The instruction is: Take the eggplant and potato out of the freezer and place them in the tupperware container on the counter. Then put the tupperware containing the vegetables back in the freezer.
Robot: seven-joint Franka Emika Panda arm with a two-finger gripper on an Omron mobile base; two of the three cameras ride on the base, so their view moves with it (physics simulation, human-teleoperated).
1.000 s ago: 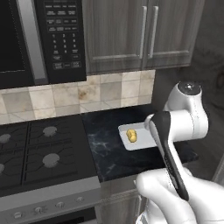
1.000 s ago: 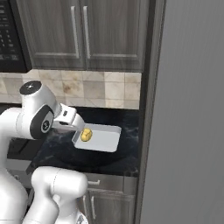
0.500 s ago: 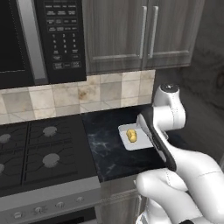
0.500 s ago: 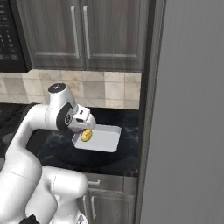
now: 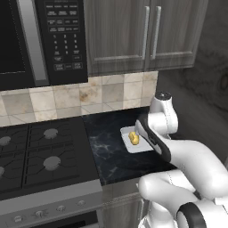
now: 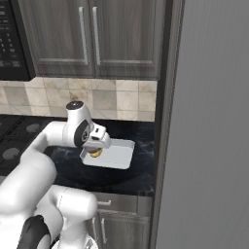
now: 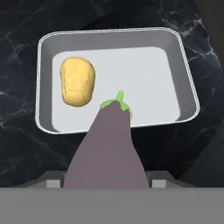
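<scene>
The eggplant (image 7: 109, 151) is sitting clamped in the gripper (image 7: 106, 181), its green stem tip pointing ahead over the near rim of the tupperware container (image 7: 183, 70). The potato (image 7: 77, 81) is lying inside the tray, ahead and to the left of the stem. The tray is resting on the counter (image 7: 26, 26). The freezer (image 6: 209, 121) is standing closed, off to the gripper's right, the stovetop (image 5: 40, 156) to its left.

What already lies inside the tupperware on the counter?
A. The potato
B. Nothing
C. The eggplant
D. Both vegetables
A. The hand view shows the potato alone on the floor of the tupperware, while the eggplant is held in the end effector above the near rim.
</scene>
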